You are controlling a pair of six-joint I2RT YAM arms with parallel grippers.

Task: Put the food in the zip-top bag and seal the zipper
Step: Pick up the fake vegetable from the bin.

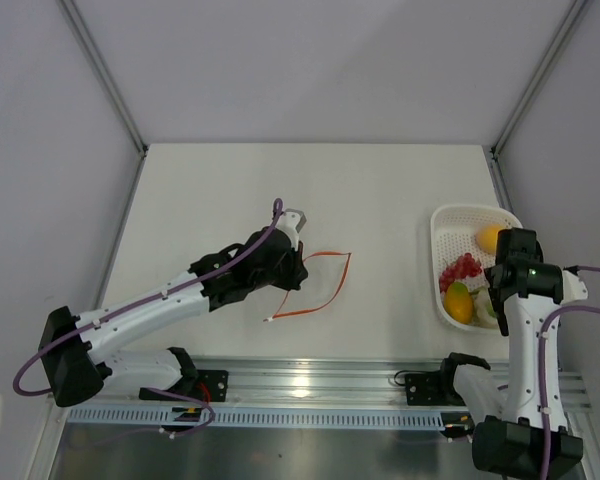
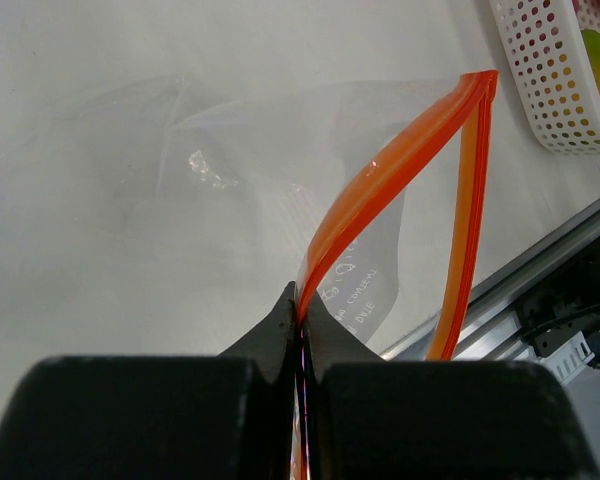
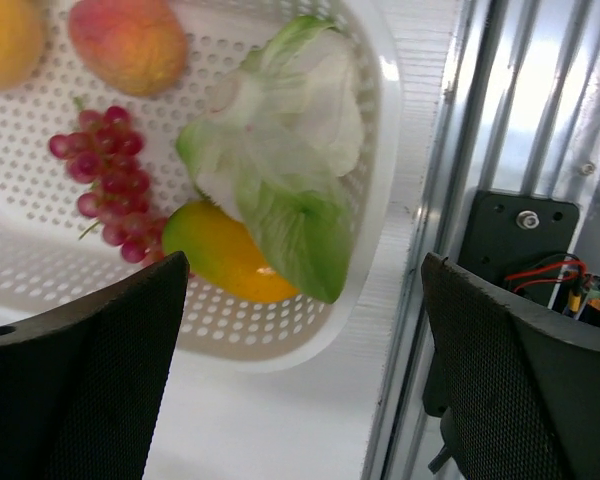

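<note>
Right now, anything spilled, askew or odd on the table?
Nothing stands out. The toy food pieces all sit inside the white perforated plastic basket, none spilled. The left pincer pinches one lip of the red-orange zipper strip on the clear plastic bag, so the mouth bows open, apparently on purpose.

white table at centre, pale grey walls from 9 to 3 o'clock, aluminium rail at 6 o'clock, even light

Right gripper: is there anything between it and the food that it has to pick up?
Nothing visible. The open right gripper hangs over the white basket, where the food lies uncovered below it.
</note>
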